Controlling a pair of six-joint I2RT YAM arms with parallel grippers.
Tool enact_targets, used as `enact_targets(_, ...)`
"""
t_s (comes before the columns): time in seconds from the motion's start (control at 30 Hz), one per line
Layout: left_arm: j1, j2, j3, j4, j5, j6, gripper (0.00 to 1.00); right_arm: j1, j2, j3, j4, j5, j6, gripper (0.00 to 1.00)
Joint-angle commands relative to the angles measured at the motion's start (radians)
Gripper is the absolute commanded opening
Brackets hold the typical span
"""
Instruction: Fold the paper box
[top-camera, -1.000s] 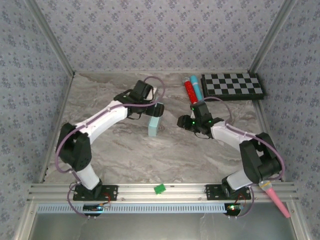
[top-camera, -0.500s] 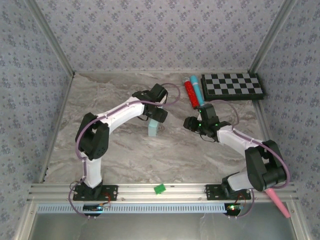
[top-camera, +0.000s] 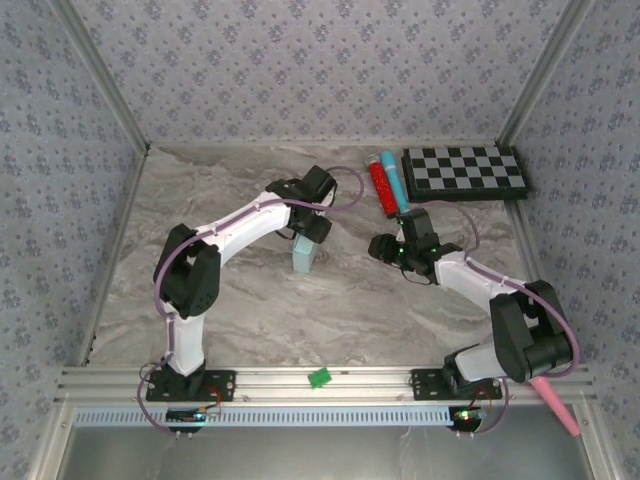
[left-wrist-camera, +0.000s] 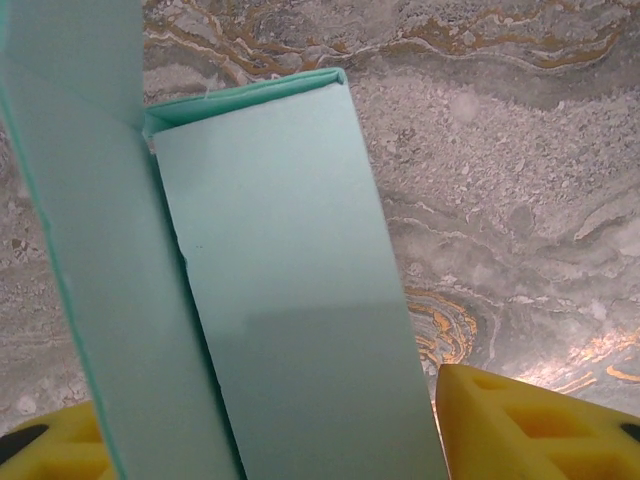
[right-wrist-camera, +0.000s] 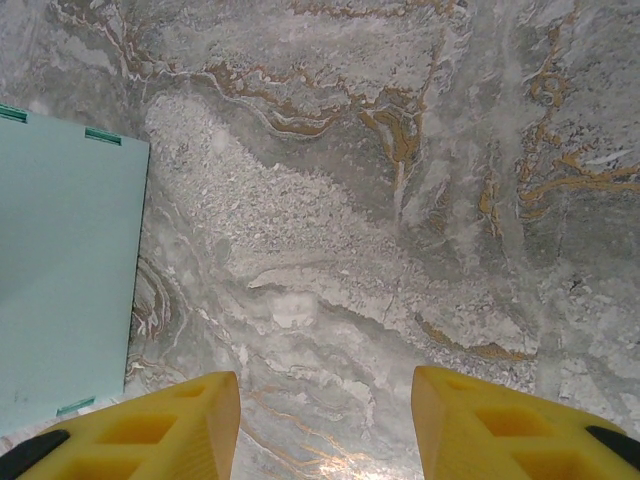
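Left gripper (top-camera: 312, 230): reached out over the middle of the table (top-camera: 230, 300), right above the box (top-camera: 304, 257). In the left wrist view my two yellow fingers (left-wrist-camera: 530, 425) stand either side of the box (left-wrist-camera: 290, 300). The right-hand finger sits hard against the edge of the broad panel. The other finger is mostly hidden behind a second, narrower panel on the left. The jaws are partly apart with the card between them. I cannot tell whether they are pressing on it.

Box: pale aqua card, on the marble near the table's centre, its long side running away from the bases. From the wrist I see one wide flat face and a narrower face beside it. The two meet along a crease, and a thin rim of card shows at the far end.

Right gripper (top-camera: 385, 248): low over the table, to the right of the box and apart from it. In the right wrist view its fingers (right-wrist-camera: 480, 410) stand apart over bare marble and hold nothing. A flat aqua face of the box (right-wrist-camera: 60, 280) lies at the left edge of that view, clear of the fingers.

Behind the right gripper lie a red tube (top-camera: 380, 185) and a blue tube (top-camera: 393, 180), side by side, next to a checkerboard (top-camera: 465, 170).
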Motion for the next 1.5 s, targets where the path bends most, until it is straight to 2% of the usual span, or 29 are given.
enact_targets(0.0,0.003,0.023,0.029,-0.029,-0.015,0.057,0.54,-0.009,-0.001,-0.011,-0.002,-0.009,-0.008,0.50)
enact_targets(0.23,0.027,0.032,0.031,-0.038,0.039,0.102,0.52,-0.013,-0.001,-0.012,-0.003,-0.012,-0.010,0.50)
enact_targets(0.57,0.056,-0.001,-0.005,-0.037,0.166,0.376,0.52,-0.016,-0.004,-0.012,-0.015,-0.009,-0.015,0.50)
enact_targets(0.67,0.064,-0.030,-0.041,-0.019,0.247,0.485,0.52,-0.019,-0.006,-0.014,-0.015,-0.010,-0.014,0.50)
enact_targets(0.93,0.094,0.001,-0.014,-0.070,0.311,0.648,0.51,-0.023,-0.006,-0.011,-0.017,-0.013,-0.018,0.50)
enact_targets(1.17,0.113,0.022,0.014,-0.129,0.431,0.800,0.51,-0.024,-0.010,-0.012,-0.022,-0.010,-0.020,0.50)
enact_targets(1.47,0.110,0.000,-0.021,-0.143,0.488,1.009,0.51,-0.031,-0.014,-0.023,-0.028,-0.006,-0.023,0.50)
